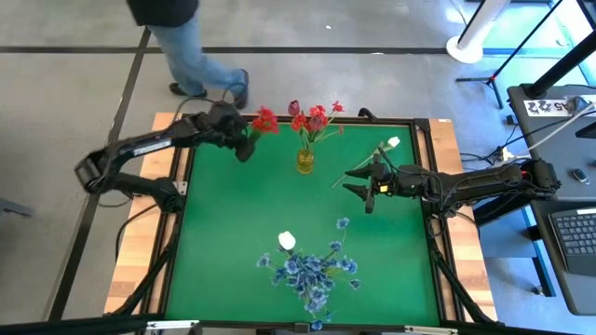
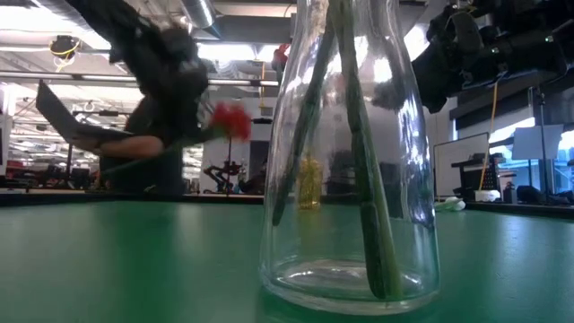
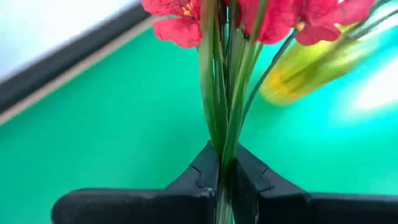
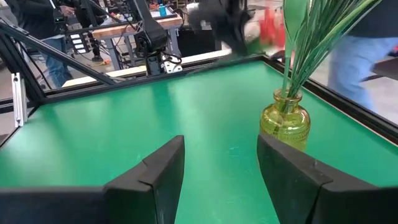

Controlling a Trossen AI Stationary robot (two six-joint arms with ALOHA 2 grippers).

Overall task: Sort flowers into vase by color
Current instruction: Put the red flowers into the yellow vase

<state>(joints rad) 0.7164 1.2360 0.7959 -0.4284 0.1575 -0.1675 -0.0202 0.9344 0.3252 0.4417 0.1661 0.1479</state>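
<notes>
While the left tool (image 3: 224, 171) pinches the red flower (image 1: 264, 121) high on its stems, the stem ends could swing wide of the yellow vase (image 1: 305, 160); the right tool (image 4: 221, 165) waits open.

Red flower (image 1: 264, 121) on a green stem, yellow glass vase (image 1: 305, 160), blue sprays (image 1: 312, 272), white bud (image 1: 287, 242), green tabletop (image 1: 233, 223).

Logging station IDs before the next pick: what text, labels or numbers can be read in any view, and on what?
White placard on the stand beyond the table's right edge, high view: dark characters, too small and skewed to read for certain.
Nothing else legible in any view.
</notes>
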